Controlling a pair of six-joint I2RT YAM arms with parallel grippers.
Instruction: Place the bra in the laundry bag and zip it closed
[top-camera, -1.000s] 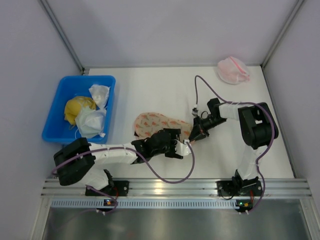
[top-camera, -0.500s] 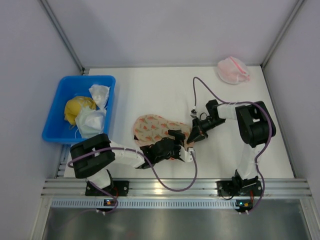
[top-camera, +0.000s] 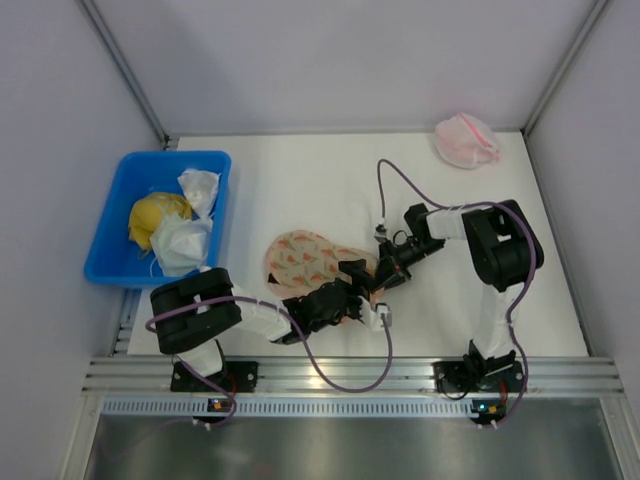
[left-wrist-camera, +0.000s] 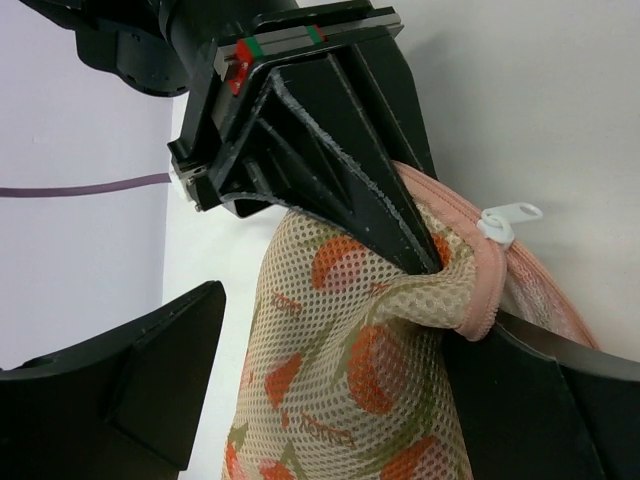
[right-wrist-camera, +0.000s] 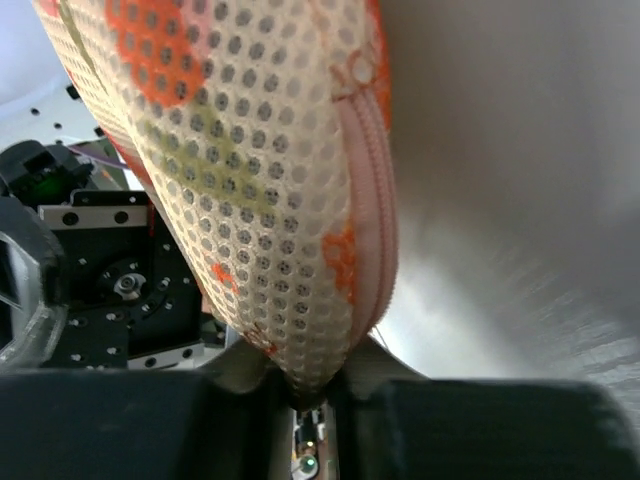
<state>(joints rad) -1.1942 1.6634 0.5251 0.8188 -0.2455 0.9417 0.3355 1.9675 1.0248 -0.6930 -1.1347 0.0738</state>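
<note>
Two robot arms meet at one end of a flat oval mesh bag (top-camera: 300, 255) on a white table (top-camera: 300, 170). The right gripper (right-wrist-camera: 300, 392) has its jaws drawn nearly together and nips the bag's zipper-edged end. The left gripper (left-wrist-camera: 340, 340) is spread wide, one finger on either side of that same end, holding nothing. From both grippers the bag's long axis runs away toward the far left. A white zipper pull (left-wrist-camera: 510, 218) lies just beside the right gripper's fingertips, just past the left gripper's right finger. The bra shows in no view. It may be inside the bag, but that cannot be told. Zipping likely falls to the free left gripper, which is close to the pull.
</note>
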